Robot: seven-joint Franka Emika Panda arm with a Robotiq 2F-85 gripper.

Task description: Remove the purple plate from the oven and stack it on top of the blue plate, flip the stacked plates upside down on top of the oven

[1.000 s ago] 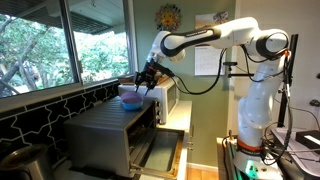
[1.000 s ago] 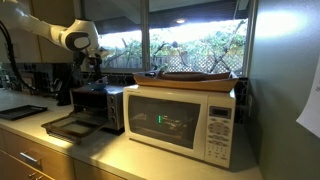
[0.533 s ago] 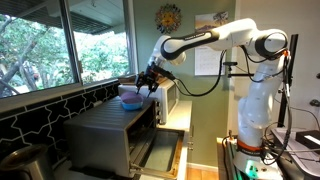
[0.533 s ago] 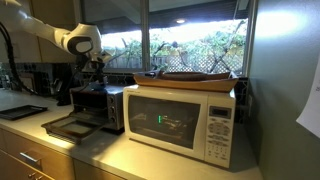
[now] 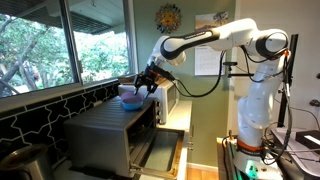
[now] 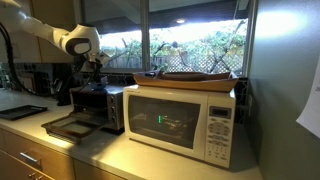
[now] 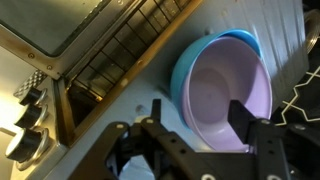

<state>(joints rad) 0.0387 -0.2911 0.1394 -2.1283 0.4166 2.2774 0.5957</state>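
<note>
Checking an exterior view to start: the white arm [image 5: 215,35] stretches over to the big dark oven [image 5: 110,135], and the claw [image 5: 146,82] hangs right above the blue plate [image 5: 129,97]. That plate sits on the oven's top, at the far end close to the white microwave [image 5: 170,100]. The oven door [image 5: 160,152] is dropped open. From here I can't tell how wide the claw is, but I can make out something purple.

In the exterior view from the counter, the microwave [image 6: 185,122] hogs the foreground with a flat brown tray [image 6: 195,76] on top of it. The oven [image 6: 100,105] is off behind it with its door [image 6: 68,126] lying flat. The claw [image 6: 96,72] is just a dark blob above the oven, and only a bit of the blue plate shows up.

The wrist view is the one that fills in the gaps. The purple plate [image 7: 225,100] is nested right way up inside the blue plate [image 7: 183,75], so only a crescent of blue rim peeks out. Both are on the oven's [image 7: 130,95] grey top, next to the black wall tiles [image 7: 300,100]. The claw [image 7: 200,118] is spread wide and pinches nothing. One of its fingers [image 7: 243,118] is over the purple plate and the other is over bare oven top beside the plates. Whether the tips touch anything, no idea. You also get the oven rack [image 7: 130,45] and the knobs [image 7: 28,115].
</note>
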